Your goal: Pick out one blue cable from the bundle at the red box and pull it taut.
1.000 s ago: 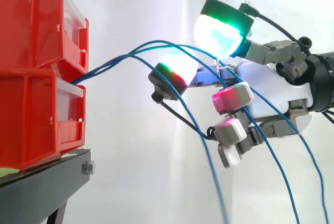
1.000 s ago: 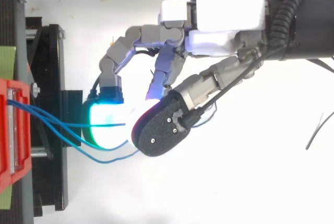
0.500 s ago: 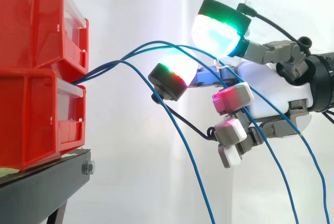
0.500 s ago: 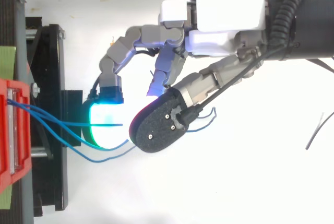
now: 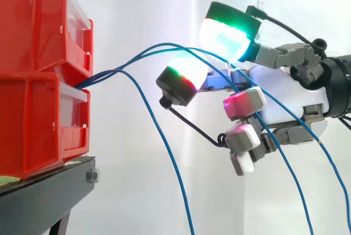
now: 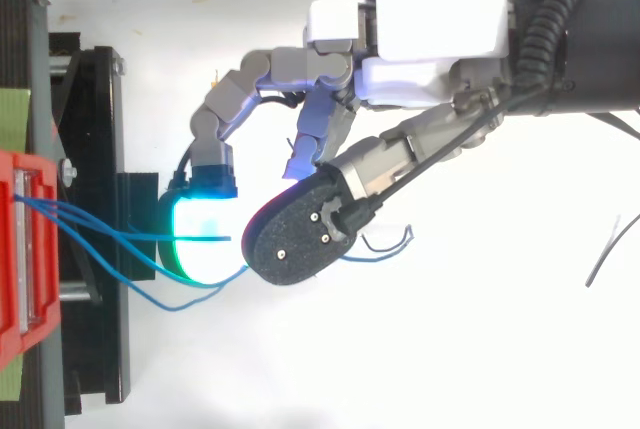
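Blue cables (image 5: 94,76), two of them, run together from the red bins (image 5: 33,125) at the left into the hand (image 5: 285,98), so I judge it should settle on one, let the other slip free, then draw rightward, away from the bins. Whether the hand has hold of either, I cannot tell. They are thin and slack, leaving the gap between the bins; a third drops loose below.
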